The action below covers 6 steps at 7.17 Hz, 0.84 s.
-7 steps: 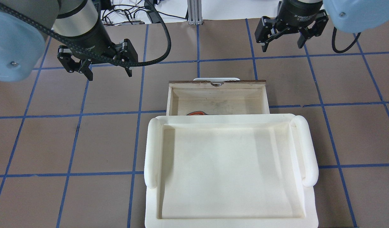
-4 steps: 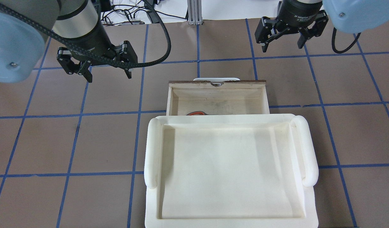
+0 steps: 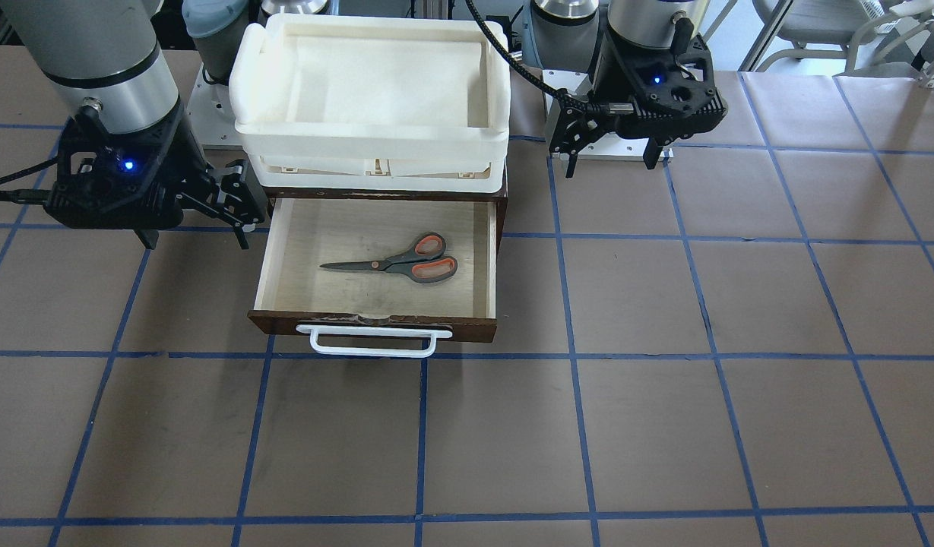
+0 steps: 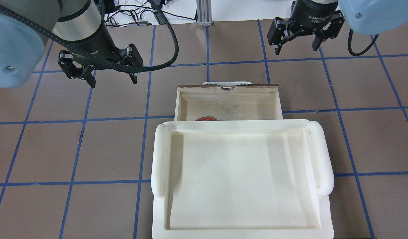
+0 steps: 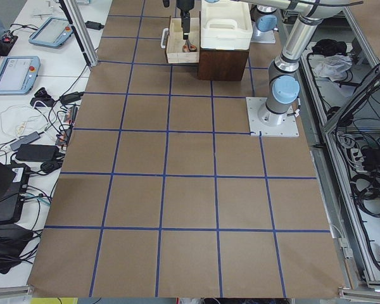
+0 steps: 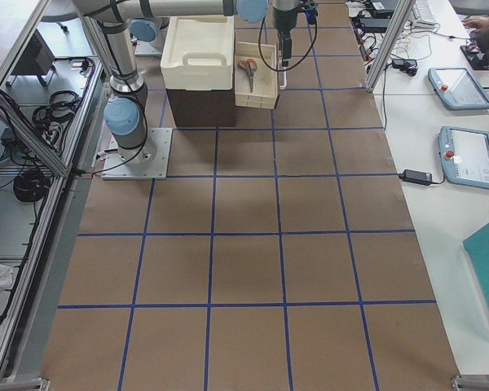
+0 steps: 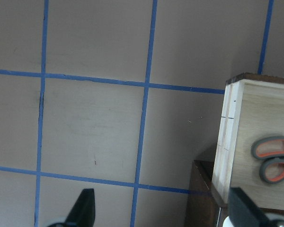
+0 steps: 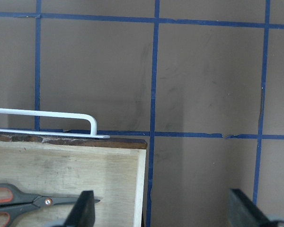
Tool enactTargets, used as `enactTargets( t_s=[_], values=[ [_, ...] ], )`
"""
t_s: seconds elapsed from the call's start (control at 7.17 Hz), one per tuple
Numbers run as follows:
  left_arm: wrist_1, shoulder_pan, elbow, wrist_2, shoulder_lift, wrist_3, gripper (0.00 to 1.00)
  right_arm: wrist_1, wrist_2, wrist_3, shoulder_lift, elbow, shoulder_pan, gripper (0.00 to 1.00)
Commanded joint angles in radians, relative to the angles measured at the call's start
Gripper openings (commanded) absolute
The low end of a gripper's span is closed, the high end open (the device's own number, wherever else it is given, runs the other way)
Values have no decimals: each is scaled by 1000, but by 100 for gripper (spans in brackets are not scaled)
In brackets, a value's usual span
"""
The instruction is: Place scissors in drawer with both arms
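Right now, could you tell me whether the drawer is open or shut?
Open. The drawer is pulled out from beneath the white tray, its wooden floor exposed, with the scissors lying flat inside.

Your table is covered in brown paper, gridded with blue tape. Along its long edge on your side runs a white bench carrying two teach pendants and loose cables. An aluminium post stands at that edge. A chair sits beyond the opposite edge. The light is even.
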Motion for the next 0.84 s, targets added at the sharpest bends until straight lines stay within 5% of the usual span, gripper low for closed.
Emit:
enactTargets(
  t_s=[0.0,0.7],
  values=[
    [1,2,0,-5,-1,10,100,-1,2,0,1,2,0,100],
    [-1,10,0,-40,2,102,100,-3,2,-2,-1,9,-2,100]
  ],
)
